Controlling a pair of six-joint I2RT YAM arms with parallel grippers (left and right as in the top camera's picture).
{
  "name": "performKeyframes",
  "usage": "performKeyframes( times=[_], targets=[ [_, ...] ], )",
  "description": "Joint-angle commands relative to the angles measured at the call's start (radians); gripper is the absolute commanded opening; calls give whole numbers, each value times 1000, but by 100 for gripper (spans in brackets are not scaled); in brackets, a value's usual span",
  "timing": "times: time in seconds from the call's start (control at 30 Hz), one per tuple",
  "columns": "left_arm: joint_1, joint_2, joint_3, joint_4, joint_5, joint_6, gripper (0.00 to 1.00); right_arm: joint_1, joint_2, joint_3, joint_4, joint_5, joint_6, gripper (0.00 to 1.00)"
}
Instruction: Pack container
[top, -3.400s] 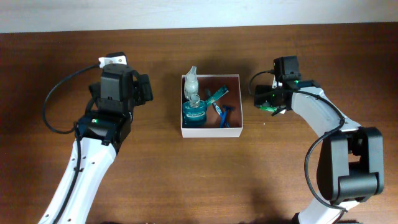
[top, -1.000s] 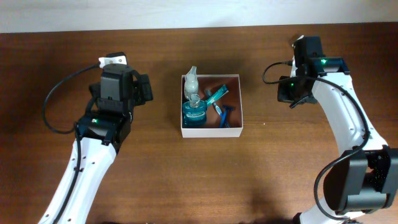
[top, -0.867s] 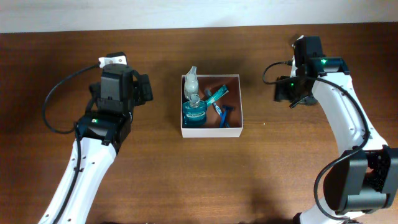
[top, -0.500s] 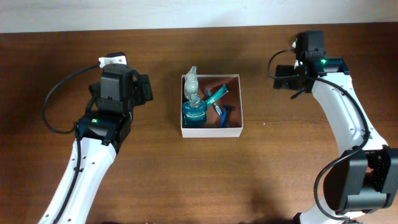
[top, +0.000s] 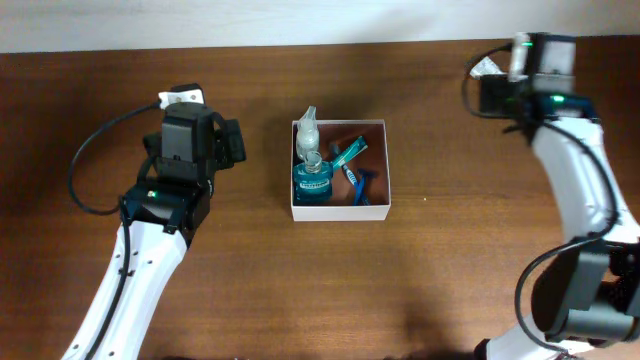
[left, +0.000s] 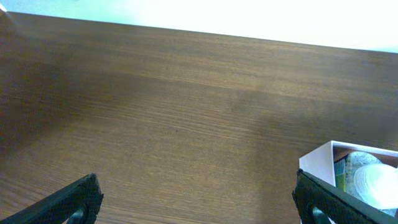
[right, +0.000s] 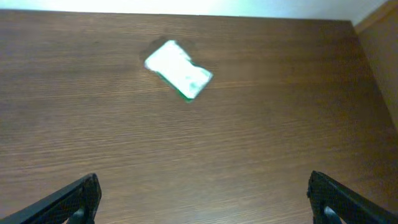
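Container (top: 340, 212): overhead view, mid-table, between the two arms, touched by neither. It holds a bottle of blue liquid (top: 312, 180), a pale bottle (top: 307, 130) and a blue razor (top: 360, 186), all unchanged over the last seconds. The right arm (top: 575, 180) has swung from near the container's right side to the far right corner, well apart from it. The left arm (top: 140, 260) is unmoved.

Left wrist view: left gripper (left: 196, 193), fingers spread wide, nothing between them. The container's white corner shows at lower right.

Right wrist view: right gripper (right: 202, 193), spread and empty. A green-and-white carton (right: 179, 70) lies loose and askew on the bare table (right: 280, 124) ahead of it.

Judgement: the carton was released outside the container. If it belongs in the pack, it needs regrasping and carrying back.
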Motion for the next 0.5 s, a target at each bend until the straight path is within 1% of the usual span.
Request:
performKeyframes(
  times=[0.0, 0.07, 0.1, 0.17, 0.3, 0.47],
  targets=[
    [3, -8, 10, 2, -11, 5, 99, -90, -18, 15, 21, -237, -148, 98],
    [3, -8, 10, 2, -11, 5, 99, -102, -18, 15, 26, -241, -219, 98],
    [3, -8, 10, 2, -11, 5, 99, -101, -16, 15, 35, -241, -283, 98],
    [3, -8, 10, 2, -11, 5, 99, -101, -14, 15, 53, -241, -337, 98],
    [3, -8, 10, 2, -11, 5, 99, -101, 0, 15, 132, -246, -349, 99],
    [3, -8, 10, 2, -11, 5, 99, -101, 52, 18, 155, -256, -349, 99]
  ],
)
